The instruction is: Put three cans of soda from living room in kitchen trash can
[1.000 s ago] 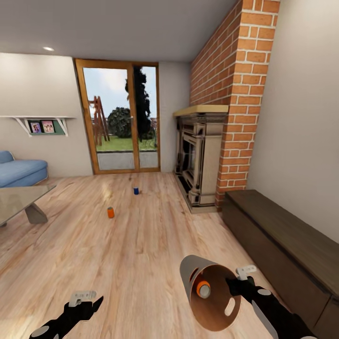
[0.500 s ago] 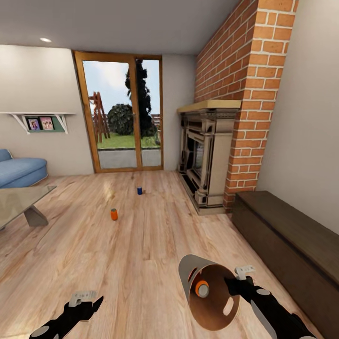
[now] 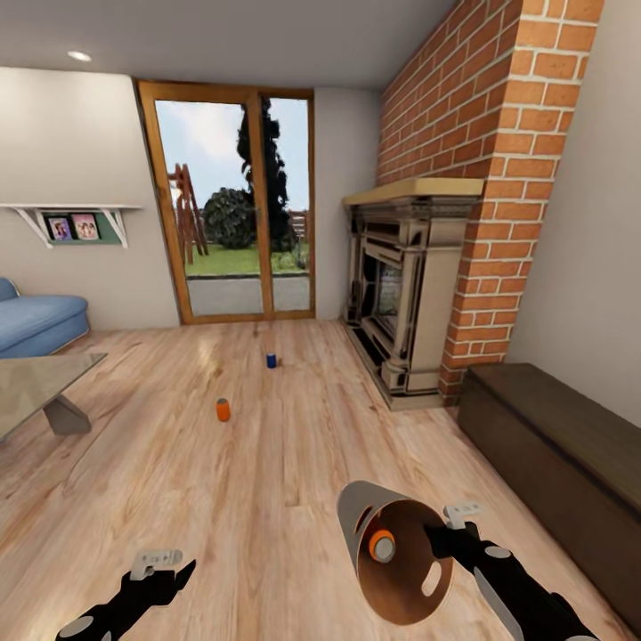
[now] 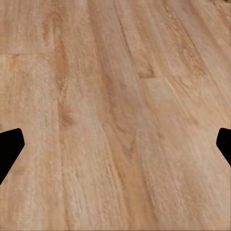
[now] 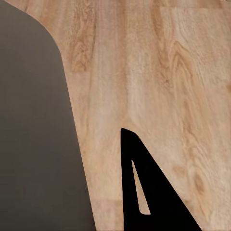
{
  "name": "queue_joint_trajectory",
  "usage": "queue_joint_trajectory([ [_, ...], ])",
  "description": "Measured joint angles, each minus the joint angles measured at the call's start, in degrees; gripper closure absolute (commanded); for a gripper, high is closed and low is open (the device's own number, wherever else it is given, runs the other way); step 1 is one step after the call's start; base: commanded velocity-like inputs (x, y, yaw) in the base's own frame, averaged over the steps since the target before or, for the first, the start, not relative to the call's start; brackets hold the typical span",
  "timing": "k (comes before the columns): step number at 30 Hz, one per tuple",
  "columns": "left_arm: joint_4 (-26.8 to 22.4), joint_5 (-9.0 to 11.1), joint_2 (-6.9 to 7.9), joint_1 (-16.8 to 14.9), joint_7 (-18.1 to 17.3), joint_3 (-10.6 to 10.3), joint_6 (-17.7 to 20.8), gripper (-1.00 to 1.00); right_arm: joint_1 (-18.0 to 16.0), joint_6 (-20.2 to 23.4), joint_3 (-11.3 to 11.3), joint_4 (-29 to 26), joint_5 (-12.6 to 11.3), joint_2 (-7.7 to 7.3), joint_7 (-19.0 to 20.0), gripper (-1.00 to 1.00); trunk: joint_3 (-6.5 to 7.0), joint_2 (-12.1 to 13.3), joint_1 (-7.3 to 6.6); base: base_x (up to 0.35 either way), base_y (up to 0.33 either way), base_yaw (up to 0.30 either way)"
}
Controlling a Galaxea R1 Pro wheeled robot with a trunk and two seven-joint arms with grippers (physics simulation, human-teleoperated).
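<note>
Two soda cans stand on the living room's wood floor ahead: an orange can (image 3: 223, 409) and, farther off, a dark blue can (image 3: 271, 360). My right gripper (image 3: 442, 538) is shut on the rim of a cone-shaped trash can (image 3: 411, 583), grey outside and brown inside, held tilted with its mouth toward the camera. Another orange can (image 3: 383, 545) lies inside it. In the right wrist view the trash can's grey wall (image 5: 33, 134) runs beside one black finger (image 5: 159, 207). My left gripper (image 3: 165, 570) hangs open above bare floor, its fingertips (image 4: 9, 149) wide apart.
A glass coffee table (image 3: 36, 378) and blue sofa (image 3: 36, 320) stand at the left. The ornate fireplace (image 3: 401, 294) and brick chimney (image 3: 507, 178) are at the right, with a long dark low cabinet (image 3: 552, 445) along the right wall. Wood-framed glass doors (image 3: 231, 205) close the far wall.
The whole picture has shifted: the camera has moved forward, so fireplace and doors look larger and nearer. Both arms and the trash can keep their place in the view.
</note>
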Motion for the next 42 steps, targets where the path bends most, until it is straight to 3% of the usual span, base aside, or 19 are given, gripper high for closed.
queue_joint_trajectory([
  [22, 0.0, 0.0, -0.49, 0.0, 1.5, 0.0, 0.0, -1.0, 0.0, -0.1, 0.1, 0.1, 0.1, 0.07, 0.3, 1.0, -1.91, 0.0, 0.0, 0.313, 0.066, 0.0],
  [42, 0.0, 0.0, -0.58, 0.0, 1.5, 0.0, 0.0, -1.0, 0.1, -0.2, 0.3, 0.1, 0.1, 0.09, 0.4, 1.0, -3.28, 0.0, 0.0, 0.298, 0.148, 0.0],
])
